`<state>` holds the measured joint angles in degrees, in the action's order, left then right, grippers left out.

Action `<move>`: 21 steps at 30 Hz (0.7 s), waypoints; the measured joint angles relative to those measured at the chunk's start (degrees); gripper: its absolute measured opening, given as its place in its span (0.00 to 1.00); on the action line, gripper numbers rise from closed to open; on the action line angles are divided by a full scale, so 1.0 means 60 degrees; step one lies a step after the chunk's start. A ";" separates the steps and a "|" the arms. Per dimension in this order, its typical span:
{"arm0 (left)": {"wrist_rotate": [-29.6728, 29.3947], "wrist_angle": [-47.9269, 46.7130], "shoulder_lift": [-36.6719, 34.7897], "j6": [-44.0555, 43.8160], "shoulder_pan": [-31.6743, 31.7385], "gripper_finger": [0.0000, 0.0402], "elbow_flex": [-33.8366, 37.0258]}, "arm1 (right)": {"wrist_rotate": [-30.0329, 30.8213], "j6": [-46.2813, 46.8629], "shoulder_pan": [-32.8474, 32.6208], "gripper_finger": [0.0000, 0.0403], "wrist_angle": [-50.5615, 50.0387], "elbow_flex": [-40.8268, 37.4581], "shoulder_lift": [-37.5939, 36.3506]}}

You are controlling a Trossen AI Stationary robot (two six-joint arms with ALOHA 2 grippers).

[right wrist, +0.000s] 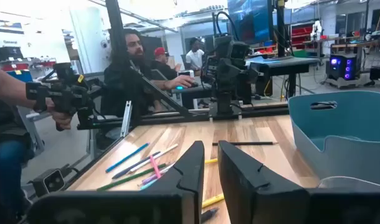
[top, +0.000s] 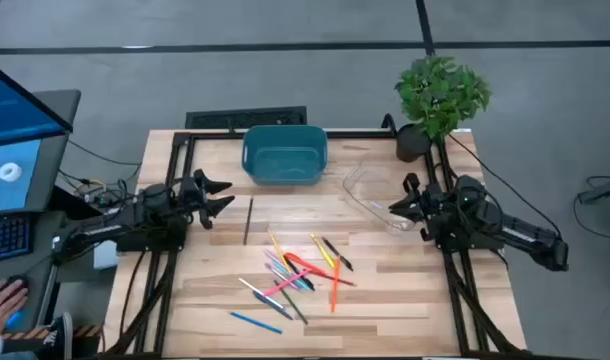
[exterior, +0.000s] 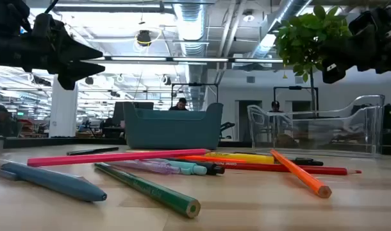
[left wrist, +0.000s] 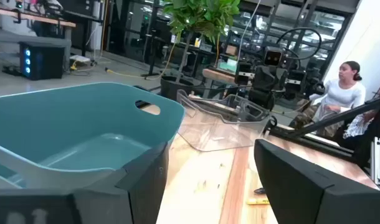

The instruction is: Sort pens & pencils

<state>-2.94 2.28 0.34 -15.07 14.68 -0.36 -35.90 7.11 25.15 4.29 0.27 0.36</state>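
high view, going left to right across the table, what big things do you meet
Left gripper → lone black pencil → teal plastic bin → orange pencil → clear plastic tray → right gripper → potted green plant.

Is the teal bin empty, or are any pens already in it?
Empty as far as shown: the teal bin shows a bare floor from above and from the left wrist. The pens and pencils lie on the table.

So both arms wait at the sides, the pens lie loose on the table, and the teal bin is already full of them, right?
Not quite. The teal bin is empty, as the high view shows. The pens and pencils do lie loose on the table, with the left gripper and right gripper at the sides.
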 joint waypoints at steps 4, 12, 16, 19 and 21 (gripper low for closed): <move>0.0011 -0.0004 0.0000 -0.0047 0.0000 0.57 -0.0001 | -0.0004 -0.0001 0.0000 0.17 0.0000 0.0000 0.0000; 0.0015 -0.0004 0.0000 -0.0131 0.0000 0.57 -0.0001 | -0.0004 -0.0002 0.0000 0.17 -0.0002 0.0000 0.0000; 0.0015 0.0066 0.0000 -0.0267 0.0000 0.57 0.0000 | -0.0001 0.0000 0.0000 0.17 0.0066 0.0000 0.0000; 0.0015 0.1451 0.0004 -0.1203 -0.0004 0.57 -0.0001 | 0.0523 0.0371 -0.0004 0.17 0.1286 0.0042 -0.0004; -0.0082 0.3294 -0.0001 -0.2111 -0.0004 0.57 -0.0108 | 0.1418 0.1011 -0.0004 0.17 0.2514 0.0257 0.0014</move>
<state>-3.43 22.05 0.33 -27.74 14.66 -1.01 -27.39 13.18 25.12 19.38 1.82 0.44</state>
